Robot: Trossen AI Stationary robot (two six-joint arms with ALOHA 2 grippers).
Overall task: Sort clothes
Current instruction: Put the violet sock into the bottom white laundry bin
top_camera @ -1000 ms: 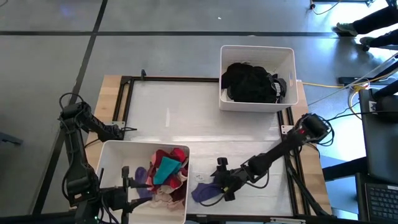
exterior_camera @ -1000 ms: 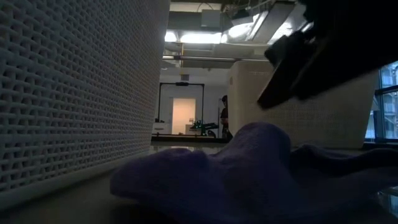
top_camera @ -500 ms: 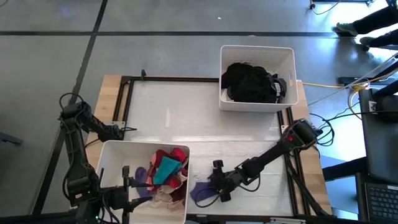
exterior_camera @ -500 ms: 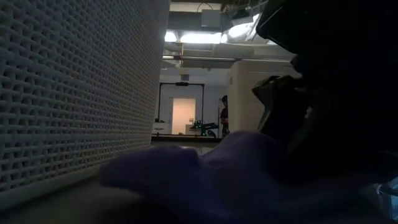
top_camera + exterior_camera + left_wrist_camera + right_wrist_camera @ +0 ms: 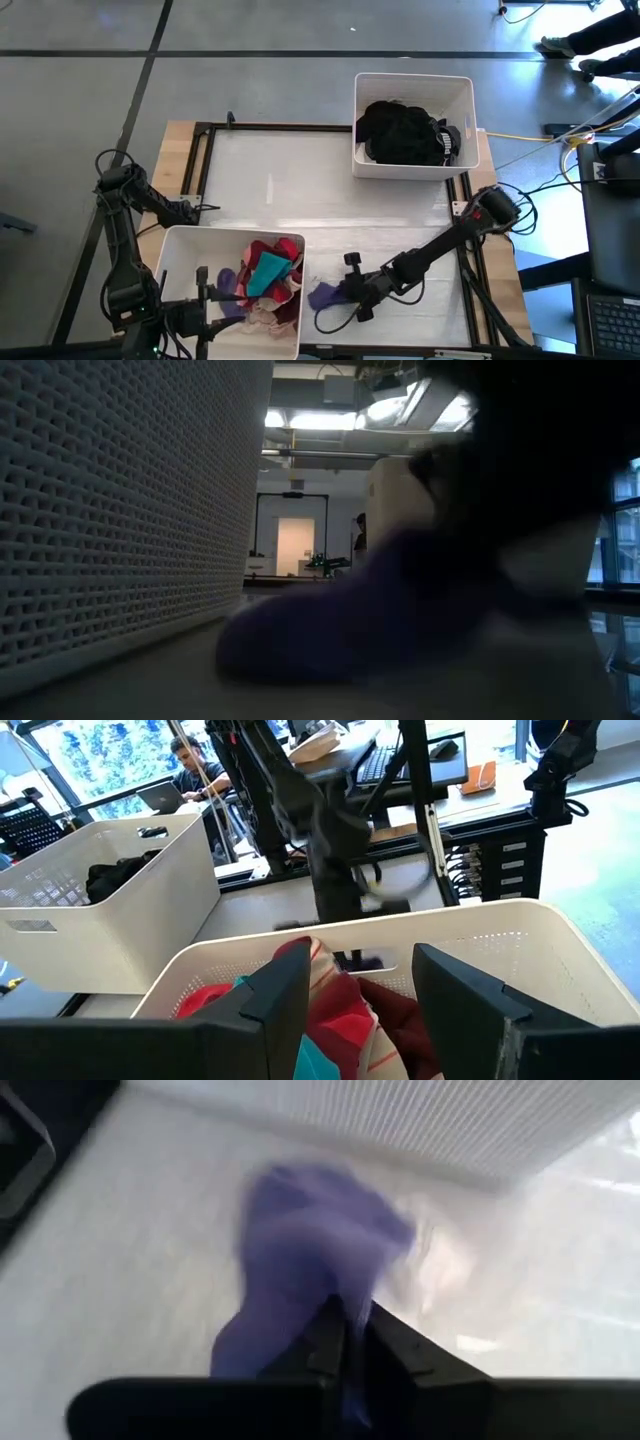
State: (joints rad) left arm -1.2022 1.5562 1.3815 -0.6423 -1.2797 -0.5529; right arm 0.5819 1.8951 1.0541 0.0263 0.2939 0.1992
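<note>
A purple garment lies on the table near its front edge, just right of the near white bin. My right gripper is shut on the garment, which also shows in the right wrist view and the low view. The near bin holds red, teal, pink and purple clothes. My left gripper stands open over that bin's near left part, holding nothing. Black clothes fill the far right bin. My right gripper pinches the purple garment's right-hand end between its two fingers. The fingers come in low from the table's right, slanting down. The rest of the garment stretches away toward the near bin and rests on the table; how many layers are held does not show.
The near bin's perforated wall stands close to the left of the garment. The white table top lies bare between the two bins. Dark frame rails run along the table's edges. Cables trail off at the right.
My right gripper has come down and toward the near bin onto the purple garment and taken hold of its right end. The garment has bunched up and shifted a little toward the far edge, its left end staying on the table.
</note>
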